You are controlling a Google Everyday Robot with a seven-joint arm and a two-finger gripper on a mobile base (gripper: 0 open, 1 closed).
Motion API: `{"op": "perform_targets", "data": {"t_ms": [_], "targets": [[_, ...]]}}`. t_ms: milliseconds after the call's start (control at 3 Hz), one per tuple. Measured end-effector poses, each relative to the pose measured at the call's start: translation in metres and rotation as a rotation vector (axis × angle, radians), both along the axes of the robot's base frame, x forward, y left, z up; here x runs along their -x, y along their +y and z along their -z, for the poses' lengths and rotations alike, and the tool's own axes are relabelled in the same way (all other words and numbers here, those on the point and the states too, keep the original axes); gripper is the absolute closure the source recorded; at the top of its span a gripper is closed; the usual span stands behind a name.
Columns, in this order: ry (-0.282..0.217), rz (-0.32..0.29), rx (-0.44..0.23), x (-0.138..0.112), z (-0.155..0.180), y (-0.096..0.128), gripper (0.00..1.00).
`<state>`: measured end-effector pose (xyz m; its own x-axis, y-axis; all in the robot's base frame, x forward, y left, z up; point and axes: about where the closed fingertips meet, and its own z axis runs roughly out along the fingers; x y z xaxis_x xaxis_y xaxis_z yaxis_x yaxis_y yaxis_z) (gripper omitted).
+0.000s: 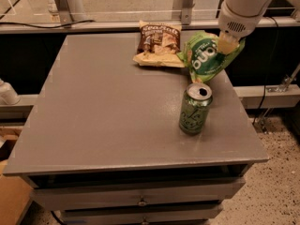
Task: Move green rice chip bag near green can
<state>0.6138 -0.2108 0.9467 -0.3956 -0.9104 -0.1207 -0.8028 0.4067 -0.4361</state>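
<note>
The green rice chip bag (206,57) hangs tilted above the table's far right, held at its upper right corner by my gripper (227,44). The white arm comes down from the top right onto the bag. The green can (195,108) stands upright on the grey table (103,107), just in front of and below the bag, a small gap apart. Its top is open.
A brown-and-tan chip bag (158,43) lies flat at the table's far edge, left of the green bag. The table's right edge runs close to the can. Drawers sit under the table front. A rail and posts stand behind the table.
</note>
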Motion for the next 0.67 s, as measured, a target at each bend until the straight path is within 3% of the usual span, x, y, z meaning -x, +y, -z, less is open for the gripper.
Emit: {"op": "perform_targets", "data": {"t_ms": [667], "targets": [[-0.002,0.015,-0.05,0.032,0.006,-0.016,1.0]]}}
